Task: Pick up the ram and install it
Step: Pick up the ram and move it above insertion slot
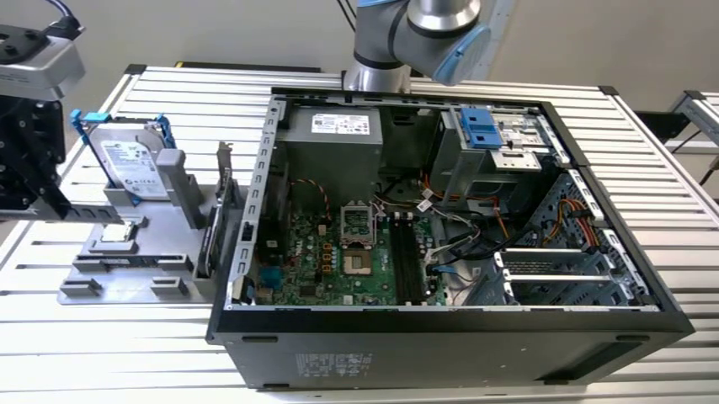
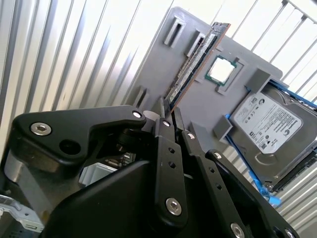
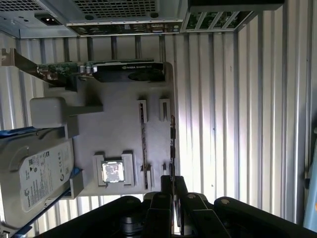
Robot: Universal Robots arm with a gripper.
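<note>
One slatted white table (image 1: 146,84) bears the grey tray (image 1: 157,244) holding one ram (image 2: 198,57) stick.

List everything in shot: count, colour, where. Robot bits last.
table: 1, silver, slatted, under everything
computer case: 1, black, side open, on the table
tray: 1, grey, on the table at the exterior view's left of the case
hard drive: 1, silver in a blue frame, propped on the tray
processor chip: 1, silver, flat in a tray pocket
ram sticks: 2, dark, one on edge in the tray, one held in the pincer
expansion card: 1, black with a metal bracket, on edge at the tray side nearest the case
arm: 1, silver and blue, behind the case
pincer: 1, black, around the middle of the held ram stick
</note>
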